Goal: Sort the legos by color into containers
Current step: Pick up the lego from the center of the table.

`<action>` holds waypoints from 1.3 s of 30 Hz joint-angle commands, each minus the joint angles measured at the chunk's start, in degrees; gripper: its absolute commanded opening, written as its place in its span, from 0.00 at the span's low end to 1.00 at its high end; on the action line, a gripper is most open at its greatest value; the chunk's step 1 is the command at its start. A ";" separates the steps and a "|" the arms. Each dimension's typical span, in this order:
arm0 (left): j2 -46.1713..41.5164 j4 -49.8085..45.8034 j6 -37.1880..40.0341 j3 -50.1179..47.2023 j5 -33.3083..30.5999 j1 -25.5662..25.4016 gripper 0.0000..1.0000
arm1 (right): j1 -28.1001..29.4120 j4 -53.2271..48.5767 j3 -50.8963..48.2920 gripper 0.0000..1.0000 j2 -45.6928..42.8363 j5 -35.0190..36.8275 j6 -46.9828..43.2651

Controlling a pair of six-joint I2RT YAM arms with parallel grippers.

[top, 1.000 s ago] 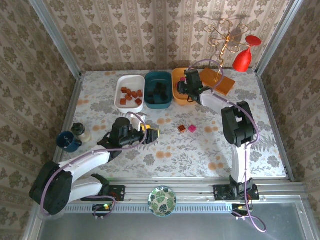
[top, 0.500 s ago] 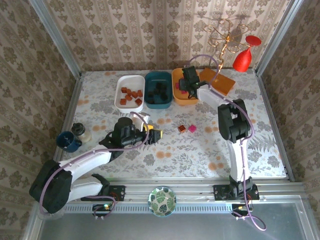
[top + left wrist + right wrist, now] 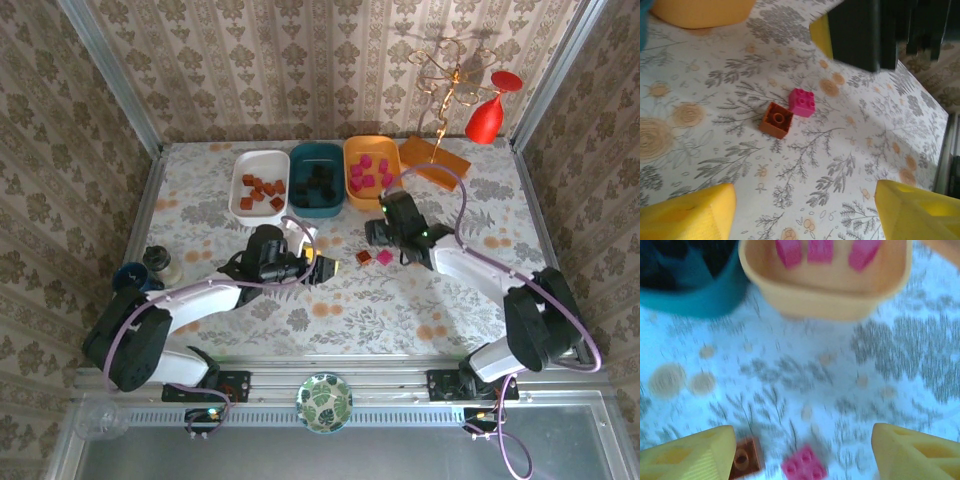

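Loose legos: one brown-orange brick (image 3: 362,257) and one magenta brick (image 3: 384,257) lie just beside each other on the flowered desk (image 3: 330,310), centre of the overhead view, below the tubs and well apart from them.
White tub (image 3: 243,190): upper centre-left; holds only brown-orange bricks, so it is the likely home for the loose brown one.
Teal tub (image 3: 300,165): between the other two; holds the black bricks.
Orange tub (image 3: 352,192): right of the row; holds magenta bricks, so it suits the loose pink one.
Left jaws: spread wide and empty; the yellow pads (image 3: 690,215) sit in the wrist view's lower corners, with both bricks higher up and roughly midway between them. They appear lined up towards the brown brick (image 3: 776,119).
Right jaws: also wide apart and holding nothing; the pads (image 3: 690,455) flank the pair at the bottom of the wrist view, poised over the pink brick (image 3: 805,467), which lies on that arm's side.
Step in hand: apparently the last two pickups, one arm per brick.
Risk: the bricks nearly touch, so closing on one may nudge the other, and the arms crowd one spot.
Writing: none readable anywhere.
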 commanded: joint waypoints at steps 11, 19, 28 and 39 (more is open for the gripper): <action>3.30 5.76 4.38 -1.15 3.27 -3.23 0.75 | 2.25 2.53 -11.81 0.67 1.41 0.40 5.78; 1.85 3.98 4.39 -1.72 0.91 -3.39 0.75 | 1.15 5.27 -7.90 0.59 8.63 0.62 4.53; 2.05 3.61 4.39 -1.81 0.07 -3.41 0.75 | -3.78 9.20 -5.34 0.52 13.77 -5.36 4.24; 2.32 3.71 4.64 -1.94 -0.53 -3.41 0.75 | -5.72 9.27 -3.00 0.44 16.04 -7.79 4.11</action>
